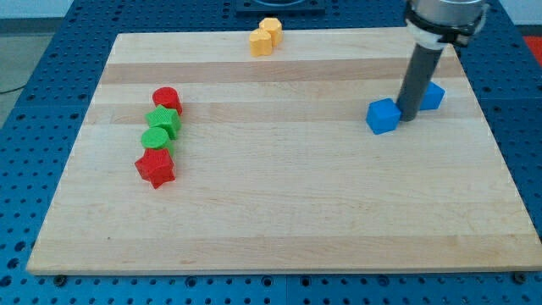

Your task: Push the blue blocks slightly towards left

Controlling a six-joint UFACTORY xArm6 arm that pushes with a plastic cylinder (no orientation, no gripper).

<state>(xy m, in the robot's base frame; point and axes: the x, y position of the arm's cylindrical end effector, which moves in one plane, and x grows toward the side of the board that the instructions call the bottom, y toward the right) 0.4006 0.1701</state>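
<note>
Camera view gives you the whole wooden desk (279,220) resting on a blue pegboard surface (34,102), with the arm reaching down from the view's top right. You have no hand on this rig, so nothing opens or closes; the arm ends in a dark rod, and my tip (406,118) sits on the desk right between the two blue blocks. You can see the blue cube (383,116) just to the view's left of my tip, touching or nearly touching it, while the second blue block (432,96) lies just to the view's right and a little higher, partly hidden behind the rod, so its shape is hard to make out. Both blue blocks sit in the right-hand part of the desk, nearer the view's top than its bottom. Far across, at the view's left, you find a tight column: a red cylinder (167,100) on top, then a green block (163,121), a green cylinder (156,138), and a red star (156,168) lowest. Two yellow blocks (265,36) huddle together at the desk's top edge.
</note>
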